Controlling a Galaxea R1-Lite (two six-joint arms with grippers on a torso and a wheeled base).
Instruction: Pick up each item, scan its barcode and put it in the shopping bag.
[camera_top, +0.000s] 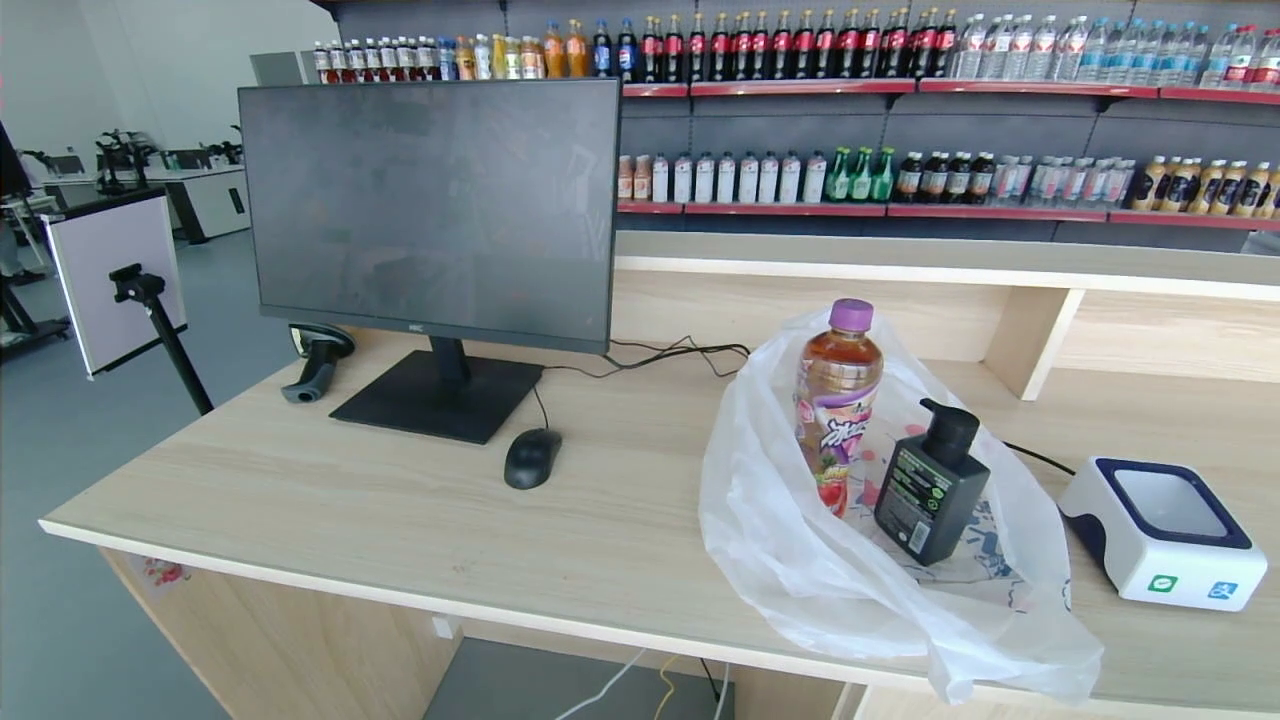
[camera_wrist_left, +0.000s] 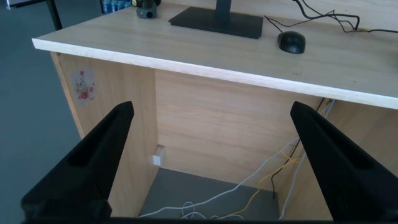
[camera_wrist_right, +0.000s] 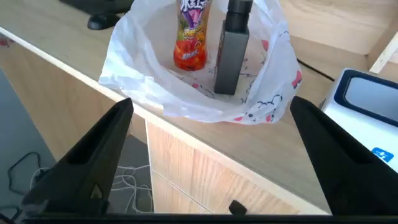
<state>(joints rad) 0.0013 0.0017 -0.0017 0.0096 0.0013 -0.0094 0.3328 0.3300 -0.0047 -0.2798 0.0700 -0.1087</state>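
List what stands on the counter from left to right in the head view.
From the left: handheld scanner → computer mouse → purple-capped drink bottle → black pump bottle → white tabletop barcode scanner.

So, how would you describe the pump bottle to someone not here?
On the wooden counter, right of the monitor, lies an open white plastic bag. Of the two bottles standing in it, it is the short, dark, square pump bottle, not the tall purple-capped drink.
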